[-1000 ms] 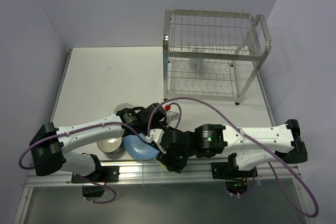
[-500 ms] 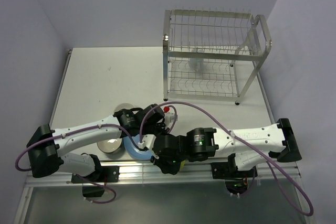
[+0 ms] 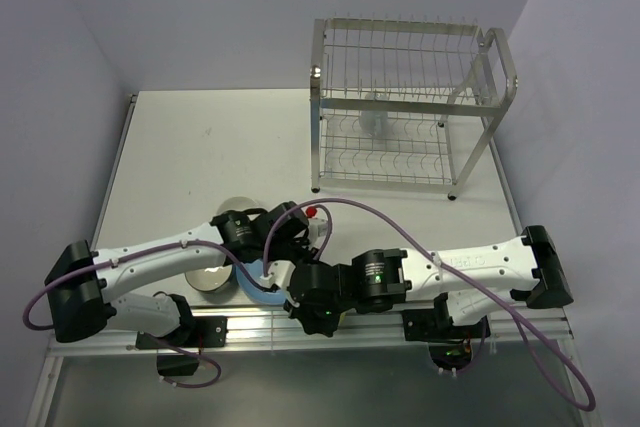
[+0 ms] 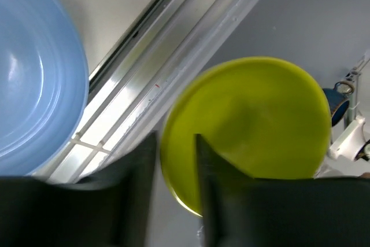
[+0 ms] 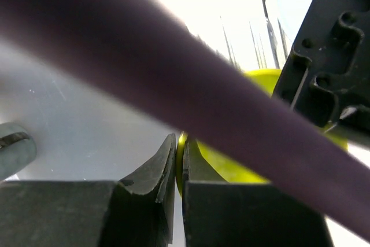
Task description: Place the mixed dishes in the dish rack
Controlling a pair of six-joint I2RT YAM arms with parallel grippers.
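Observation:
My right gripper [image 5: 179,143] is shut on the rim of the lime-green bowl [image 5: 231,169] at the table's near edge [image 3: 312,317]. In the top view the arm hides the bowl. The bowl [image 4: 254,114] shows clearly in the left wrist view. My left gripper [image 4: 175,143] hovers just above it with its jaws a narrow gap apart, clamping nothing. The blue plate [image 3: 255,289] [image 4: 34,85] lies beside it, next to the dark bowl with white inside [image 3: 208,282]. The cream bowl [image 3: 237,204] sits behind the left arm. The pale mug [image 3: 374,119] stands inside the dish rack [image 3: 497,67] at the back right.
The two arms cross over the plate near the front edge. An aluminium rail [image 3: 250,332] [image 4: 173,56] runs along that edge, with a drop beyond it. A purple cable [image 5: 173,67] loops over the right arm and blocks much of the right wrist view.
My right arm has shifted slightly left and closed its gripper on the lime-green bowl, and the bowl is now hidden under it. My left gripper has shifted slightly left.

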